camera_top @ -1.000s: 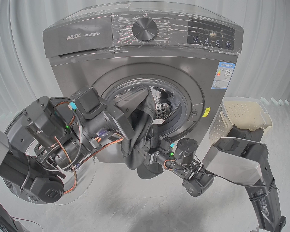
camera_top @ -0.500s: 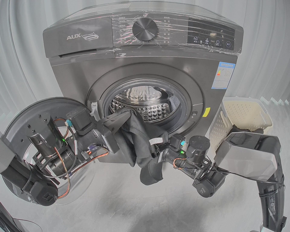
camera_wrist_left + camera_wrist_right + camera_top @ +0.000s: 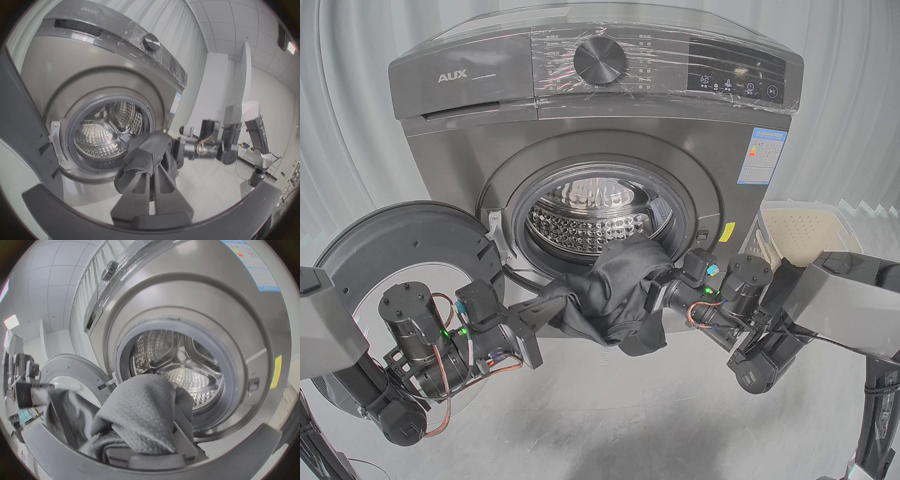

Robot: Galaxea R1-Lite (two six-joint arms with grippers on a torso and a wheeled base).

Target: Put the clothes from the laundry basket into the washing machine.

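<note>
A black garment (image 3: 612, 294) hangs stretched between my two grippers, just in front of the washing machine's (image 3: 594, 125) open drum (image 3: 590, 222) and level with its lower rim. My left gripper (image 3: 557, 301) is shut on the garment's left end; in the left wrist view its fingers (image 3: 141, 184) pinch a fold of the black cloth (image 3: 147, 156). My right gripper (image 3: 656, 289) holds the right end. In the right wrist view the cloth (image 3: 140, 408) drapes over that gripper and hides its fingertips. A loose part of the garment sags below, above the floor.
The round door (image 3: 394, 240) stands swung open to the left, behind my left arm. A cream laundry basket (image 3: 809, 234) sits on the floor right of the machine, behind my right arm. Grey floor (image 3: 600, 412) lies open in front.
My left gripper has dropped from the top of the opening to low on the left with the garment. My right gripper rose and moved right. The cloth now spreads between them.
</note>
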